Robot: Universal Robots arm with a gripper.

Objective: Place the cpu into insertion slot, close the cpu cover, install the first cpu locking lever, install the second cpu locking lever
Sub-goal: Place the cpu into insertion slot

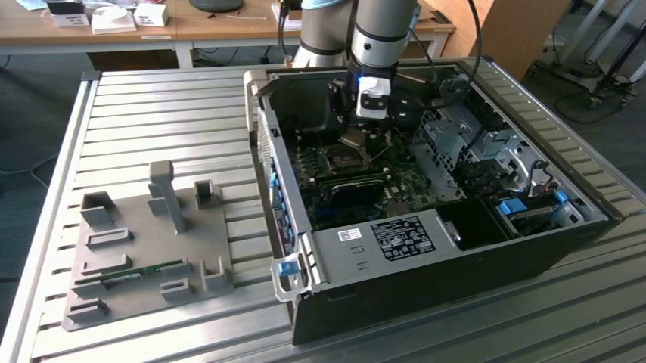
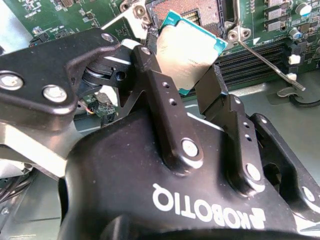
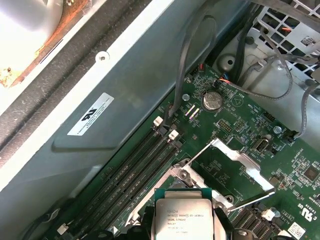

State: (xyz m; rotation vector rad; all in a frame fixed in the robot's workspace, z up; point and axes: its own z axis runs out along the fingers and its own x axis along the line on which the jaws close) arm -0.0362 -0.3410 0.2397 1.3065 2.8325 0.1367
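The black two-fingered gripper is clamped on the small, flat, square cpu with its dull silver-grey metal top. One of the black metal fingers presses on each of two opposite edges of the chip. The cpu hangs just over the insertion slot, a square dark socket recess with a metal rim set in the green motherboard. It is not seated: in the second wrist view the socket's contact field shows bare past the chip's far edge. It looks slightly tilted to the board, though that is hard to judge.

The cpu cover, a thin silvery metal frame with a cut-out window, stands swung open from its hinge at one edge of the slot. A thin bare-metal locking lever sticks out free beside the slot, unlatched. Long black memory slots run along the motherboard's edge next to the case wall, and a round silver coin battery lies further in.

In the exterior view the open black computer case lies by the edge of the slatted metal table on the exterior view's right. A flat grey fixture plate with upright blocks sits near the opposite edge.
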